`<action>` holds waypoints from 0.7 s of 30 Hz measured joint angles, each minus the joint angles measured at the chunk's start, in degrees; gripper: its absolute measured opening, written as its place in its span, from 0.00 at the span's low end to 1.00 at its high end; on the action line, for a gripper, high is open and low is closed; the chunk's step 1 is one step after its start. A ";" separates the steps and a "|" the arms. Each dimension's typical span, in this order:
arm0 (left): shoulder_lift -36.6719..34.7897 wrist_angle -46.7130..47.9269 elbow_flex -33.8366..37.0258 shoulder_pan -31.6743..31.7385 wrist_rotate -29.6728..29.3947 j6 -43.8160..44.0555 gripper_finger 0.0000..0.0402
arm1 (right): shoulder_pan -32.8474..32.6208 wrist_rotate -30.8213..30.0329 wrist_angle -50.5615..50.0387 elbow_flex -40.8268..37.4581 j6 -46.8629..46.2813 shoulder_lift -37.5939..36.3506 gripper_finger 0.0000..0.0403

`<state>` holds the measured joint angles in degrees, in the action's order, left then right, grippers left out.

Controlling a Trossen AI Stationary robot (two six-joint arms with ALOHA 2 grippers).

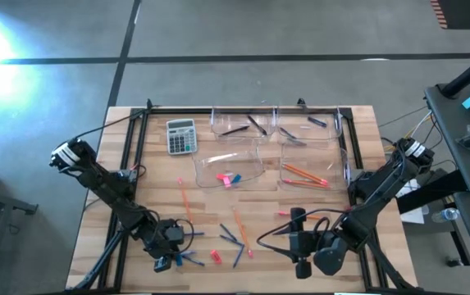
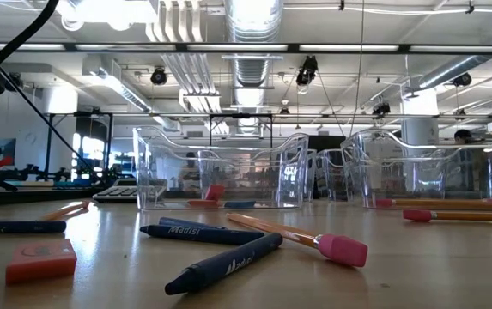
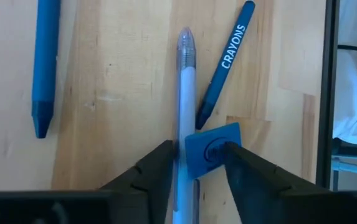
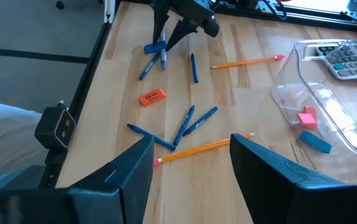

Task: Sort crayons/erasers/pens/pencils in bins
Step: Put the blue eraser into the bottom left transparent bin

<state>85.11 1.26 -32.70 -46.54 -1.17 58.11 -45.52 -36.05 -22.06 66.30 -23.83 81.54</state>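
Your left gripper [image 3: 194, 163], jaws part-closed around a blue eraser [image 3: 212, 151] and a pen [image 3: 185, 112] at the table's near-left edge, looks mid-pickup; next, you must isolate one before carrying to the bins [image 1: 239, 168].

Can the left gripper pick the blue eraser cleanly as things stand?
Probably not: the left gripper brackets the blue eraser, but a pen lies between its fingers too, touching the eraser.

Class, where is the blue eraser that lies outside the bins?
In the left wrist view the blue eraser lies between the left end effector's fingers, against a pen, at the table's near left.
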 joint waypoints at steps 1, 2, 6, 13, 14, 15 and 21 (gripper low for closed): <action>0.02 0.04 0.02 0.03 -0.04 -0.01 0.29 | 0.00 0.00 0.00 -0.02 0.06 0.00 0.50; 0.04 0.08 0.04 0.04 -0.08 -0.03 0.26 | 0.00 0.00 0.02 -0.04 0.08 0.00 0.50; -0.08 0.08 0.10 0.04 -0.10 -1.32 0.13 | 0.00 -0.04 0.04 -0.46 0.06 0.00 0.50; -0.56 0.23 0.18 0.02 -0.10 -1.47 0.08 | 0.00 -0.11 0.07 -2.28 -1.78 0.00 0.50; -0.76 0.32 0.23 0.04 -0.10 -1.48 0.08 | 0.01 -0.11 0.09 -2.61 -2.06 0.00 0.50; -1.14 0.43 0.26 0.03 -0.15 -1.53 0.08 | 0.02 -0.13 0.06 -2.91 -2.19 0.00 0.50; -4.12 1.76 0.39 0.00 -0.80 -1.72 0.08 | 0.02 -0.11 0.26 -3.60 -2.70 0.00 0.50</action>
<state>80.99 3.03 -32.32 -46.55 -1.97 56.39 -45.50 -36.16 -21.80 62.70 -26.53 81.54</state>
